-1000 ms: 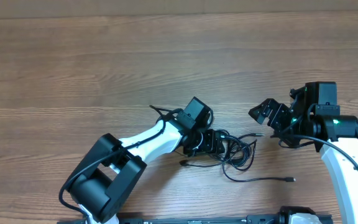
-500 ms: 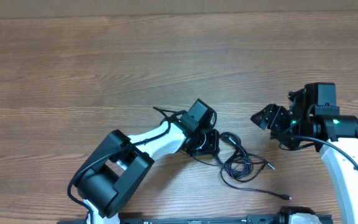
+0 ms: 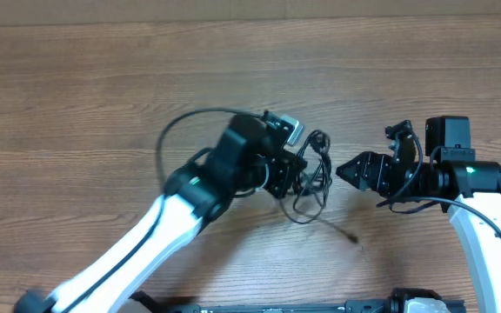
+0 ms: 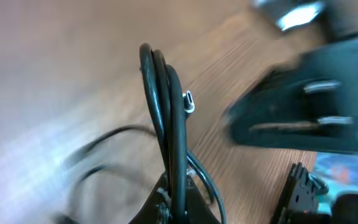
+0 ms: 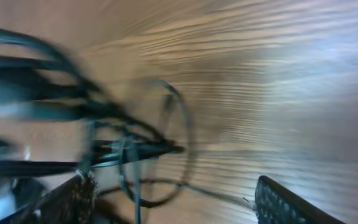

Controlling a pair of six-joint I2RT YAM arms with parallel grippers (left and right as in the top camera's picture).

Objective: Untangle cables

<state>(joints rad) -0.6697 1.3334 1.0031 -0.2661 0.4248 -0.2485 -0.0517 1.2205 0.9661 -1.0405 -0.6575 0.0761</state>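
The cables [image 3: 318, 165] are a tangle of thin black cords, lifted off the wooden table [image 3: 103, 96] in a bundle. My left gripper [image 3: 297, 177] is shut on them. In the left wrist view the cords [image 4: 166, 106] rise straight out of the shut left gripper [image 4: 178, 204], with a small silvery plug [image 4: 188, 102] beside them. One loose end [image 3: 351, 236] trails down toward the table. My right gripper [image 3: 348, 170] stands open just right of the bundle and points at it. In the right wrist view the blurred cords [image 5: 114, 149] lie ahead and left of the open right gripper [image 5: 173, 196].
The left arm [image 3: 146, 235] stretches diagonally from the front left to the middle. Its own thick black wire [image 3: 177, 130] loops above it. The right arm [image 3: 485, 217] stands at the right edge. Bare wood lies along the back and far left.
My left gripper has shut on the cables and swung up and back with them, lifting the tangle off the table. The right gripper has shifted left toward the bundle.
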